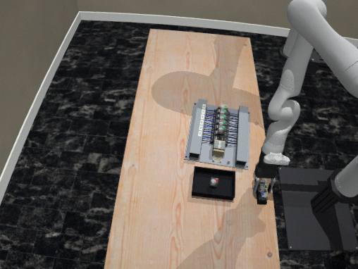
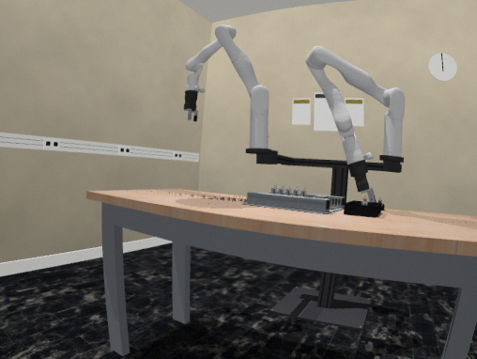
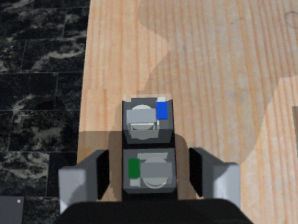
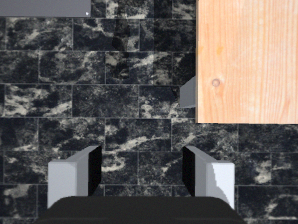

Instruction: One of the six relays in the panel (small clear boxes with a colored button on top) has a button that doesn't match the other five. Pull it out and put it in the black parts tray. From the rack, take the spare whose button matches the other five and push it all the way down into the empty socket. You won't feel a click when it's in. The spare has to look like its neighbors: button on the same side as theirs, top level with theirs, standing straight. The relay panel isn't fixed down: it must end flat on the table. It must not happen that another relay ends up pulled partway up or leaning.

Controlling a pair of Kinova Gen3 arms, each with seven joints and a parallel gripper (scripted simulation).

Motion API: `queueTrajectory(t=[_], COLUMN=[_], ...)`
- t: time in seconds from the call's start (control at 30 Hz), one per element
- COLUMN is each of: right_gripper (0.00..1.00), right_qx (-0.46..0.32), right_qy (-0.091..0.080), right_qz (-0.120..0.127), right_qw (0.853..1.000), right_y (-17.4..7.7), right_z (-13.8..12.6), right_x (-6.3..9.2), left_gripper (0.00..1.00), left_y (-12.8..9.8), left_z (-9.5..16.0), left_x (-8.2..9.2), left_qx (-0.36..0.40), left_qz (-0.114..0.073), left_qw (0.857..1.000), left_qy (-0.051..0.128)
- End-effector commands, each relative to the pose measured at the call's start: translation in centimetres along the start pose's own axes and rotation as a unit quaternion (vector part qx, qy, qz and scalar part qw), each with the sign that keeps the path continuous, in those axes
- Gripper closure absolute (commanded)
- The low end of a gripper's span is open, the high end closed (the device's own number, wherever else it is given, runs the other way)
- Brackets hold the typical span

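While the right gripper [image 2: 192,117] [image 4: 142,163] hangs wide open and empty, the panel [image 1: 195,137] [image 2: 286,200] holds five green-button relays [image 1: 224,116] [image 2: 288,192] in a row. Beside it, the black tray [image 1: 233,183] [image 2: 361,210] contains the red-button relay [image 1: 213,182] [image 2: 364,200]. At the rack [image 1: 261,201] [image 3: 149,146], the left gripper [image 1: 264,184] [image 2: 371,199] [image 3: 149,165], fully spread and gripping nothing, straddles the green-button spare [image 1: 262,187] [image 3: 150,172], next to the blue-button spare [image 1: 262,196] [image 3: 145,120].

Exterior view: relay panel [image 1: 243,137] [image 2: 287,201] flat on table [image 1: 158,176] [image 2: 235,216] [image 3: 215,75] [image 4: 250,60], 5 relays [image 1: 223,122] [image 2: 288,191] showing above its side. Black parts tray [image 1: 213,197] [image 2: 361,210] [image 3: 295,132] nearby. Left gripper [image 1: 263,186] [image 2: 371,196] [image 3: 149,172] low behind tray; right gripper [image 2: 192,117] [image 4: 142,170] raised, 2 fingers apart.
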State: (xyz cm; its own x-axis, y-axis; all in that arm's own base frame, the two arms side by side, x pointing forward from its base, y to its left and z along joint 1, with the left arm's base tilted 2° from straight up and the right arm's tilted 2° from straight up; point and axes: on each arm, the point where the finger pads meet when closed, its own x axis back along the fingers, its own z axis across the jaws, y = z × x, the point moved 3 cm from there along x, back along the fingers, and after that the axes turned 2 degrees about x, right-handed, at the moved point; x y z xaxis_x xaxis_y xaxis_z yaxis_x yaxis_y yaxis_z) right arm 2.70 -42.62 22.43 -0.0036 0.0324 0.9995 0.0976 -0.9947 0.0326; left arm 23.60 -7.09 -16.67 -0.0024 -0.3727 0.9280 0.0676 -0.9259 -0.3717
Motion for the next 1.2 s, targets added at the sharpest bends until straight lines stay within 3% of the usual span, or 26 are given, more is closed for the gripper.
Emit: queueTrajectory(t=[0.0,0.9,0.93,1.17], right_gripper=[0.00,0.00,0.00,0.00], right_qx=[0.000,0.000,0.000,0.000], right_qy=[0.000,0.000,0.000,0.000], right_qz=[-0.001,-0.001,-0.001,-0.001], right_qw=[1.000,1.000,1.000,1.000], right_y=[0.03,0.03,0.03,0.03], right_z=[-0.01,-0.01,-0.01,-0.01], right_x=[0.06,0.06,0.06,0.06], left_gripper=[0.00,0.00,1.00,1.00], left_y=[0.00,-0.04,-0.04,-0.04], left_z=[0.03,0.03,0.04,0.04], left_x=[0.07,0.20,0.20,0.20], left_qx=[0.000,0.000,0.000,0.000], left_qz=[0.000,0.000,0.000,0.000], left_qw=[1.000,1.000,1.000,1.000], left_qy=[0.000,0.000,0.000,0.000])
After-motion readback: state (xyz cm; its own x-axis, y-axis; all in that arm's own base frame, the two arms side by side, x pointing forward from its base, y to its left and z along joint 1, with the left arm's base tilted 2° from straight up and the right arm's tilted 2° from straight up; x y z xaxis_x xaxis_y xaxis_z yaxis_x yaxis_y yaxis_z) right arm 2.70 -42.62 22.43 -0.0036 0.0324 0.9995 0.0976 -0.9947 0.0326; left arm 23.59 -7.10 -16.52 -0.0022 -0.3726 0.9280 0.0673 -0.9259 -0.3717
